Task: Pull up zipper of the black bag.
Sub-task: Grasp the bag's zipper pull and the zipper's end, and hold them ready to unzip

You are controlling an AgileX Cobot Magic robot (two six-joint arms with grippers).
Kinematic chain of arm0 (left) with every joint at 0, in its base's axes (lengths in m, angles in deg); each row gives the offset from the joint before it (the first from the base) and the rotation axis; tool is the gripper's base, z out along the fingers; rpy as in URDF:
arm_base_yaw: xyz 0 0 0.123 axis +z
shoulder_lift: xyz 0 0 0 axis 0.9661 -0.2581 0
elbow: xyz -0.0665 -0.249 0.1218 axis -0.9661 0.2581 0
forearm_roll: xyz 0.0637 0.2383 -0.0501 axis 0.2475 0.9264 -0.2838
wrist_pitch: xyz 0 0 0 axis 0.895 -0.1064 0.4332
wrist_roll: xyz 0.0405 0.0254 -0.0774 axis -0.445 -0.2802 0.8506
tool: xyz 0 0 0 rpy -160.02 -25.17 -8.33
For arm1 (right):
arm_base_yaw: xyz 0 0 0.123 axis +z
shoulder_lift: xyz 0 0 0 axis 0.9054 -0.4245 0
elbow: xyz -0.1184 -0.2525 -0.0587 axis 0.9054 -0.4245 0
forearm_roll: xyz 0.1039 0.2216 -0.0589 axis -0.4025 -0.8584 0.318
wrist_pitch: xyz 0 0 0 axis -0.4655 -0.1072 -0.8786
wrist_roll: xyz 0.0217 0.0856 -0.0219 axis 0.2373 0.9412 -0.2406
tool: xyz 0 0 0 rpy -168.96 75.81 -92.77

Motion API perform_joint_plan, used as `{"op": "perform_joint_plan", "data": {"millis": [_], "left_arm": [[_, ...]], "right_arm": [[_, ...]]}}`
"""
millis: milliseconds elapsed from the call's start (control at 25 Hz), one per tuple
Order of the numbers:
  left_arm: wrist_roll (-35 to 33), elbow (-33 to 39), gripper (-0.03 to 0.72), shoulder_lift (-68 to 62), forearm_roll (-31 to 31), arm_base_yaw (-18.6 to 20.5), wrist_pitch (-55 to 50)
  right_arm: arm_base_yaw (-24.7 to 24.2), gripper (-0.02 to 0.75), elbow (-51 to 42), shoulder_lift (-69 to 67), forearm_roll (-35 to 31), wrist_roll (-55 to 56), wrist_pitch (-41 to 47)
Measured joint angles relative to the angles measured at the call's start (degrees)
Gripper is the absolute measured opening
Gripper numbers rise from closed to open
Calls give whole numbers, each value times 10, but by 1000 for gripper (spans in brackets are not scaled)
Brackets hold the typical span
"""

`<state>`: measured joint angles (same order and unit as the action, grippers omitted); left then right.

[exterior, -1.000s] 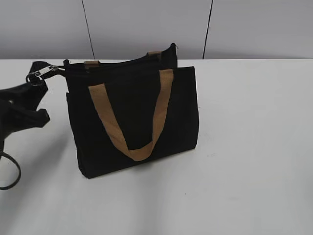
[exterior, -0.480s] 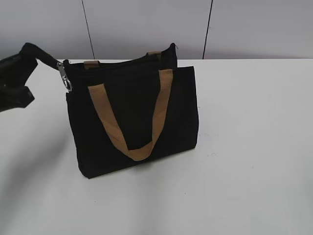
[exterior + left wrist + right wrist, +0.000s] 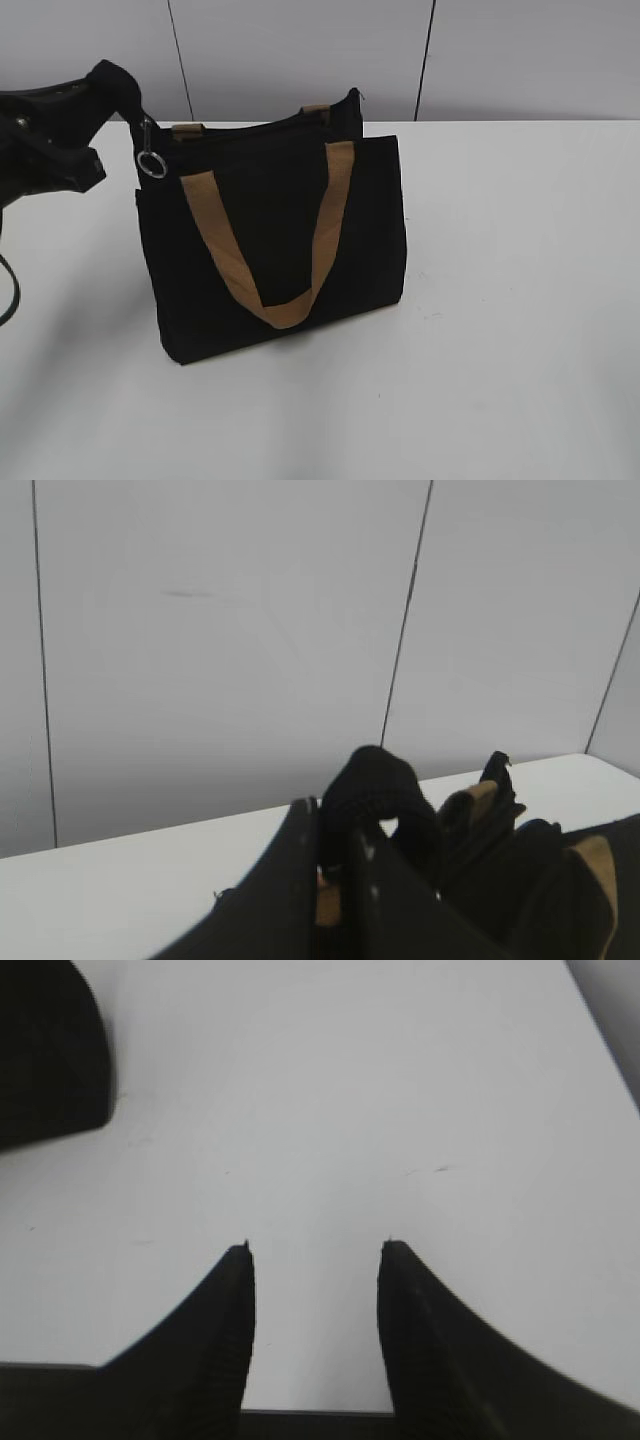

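White table (image 3: 520, 300), black bag (image 3: 270, 240) unmoved, left pincer (image 3: 105, 85) lifted higher, metal ring (image 3: 152, 165) dangling

Black bag (image 3: 275, 240) upright on table, tan handles; zipper (image 3: 240, 128) along top edge.

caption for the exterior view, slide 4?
Left pincer lifts a black strap with a metal ring at the upright black bag corner.

One black bag (image 3: 275, 240) is counted on the white table (image 3: 520, 300). Two tan strap handles are seen on it: one (image 3: 270, 235) across the front, one (image 3: 315, 108) showing at the top edge. One silvery ring (image 3: 151, 165) is seen. Two grippers are counted, the left gripper (image 3: 335, 870) and the right gripper (image 3: 315, 1260).
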<state>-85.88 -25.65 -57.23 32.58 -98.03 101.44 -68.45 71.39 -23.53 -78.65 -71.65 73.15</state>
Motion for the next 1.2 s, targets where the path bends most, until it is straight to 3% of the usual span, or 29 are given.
{"op": "perform_joint_plan", "data": {"millis": [240, 400, 640, 880, 1200], "left_arm": [[2, -11, 27, 1, 19, 0, -11], [3, -12, 27, 5, 19, 0, -14], [3, -12, 27, 30, 18, 0, -43], [3, -12, 27, 35, 18, 0, -60], [3, -12, 27, 35, 18, 0, -62]], "right_arm": [[16, 324, 10, -161, -220, -261, -81], [66, 324, 12, -279, -362, -414, -110], [138, 324, 22, -479, -514, -595, -141], [211, 324, 117, -632, -576, -712, -198], [307, 324, 300, -832, -591, -742, -236]]}}
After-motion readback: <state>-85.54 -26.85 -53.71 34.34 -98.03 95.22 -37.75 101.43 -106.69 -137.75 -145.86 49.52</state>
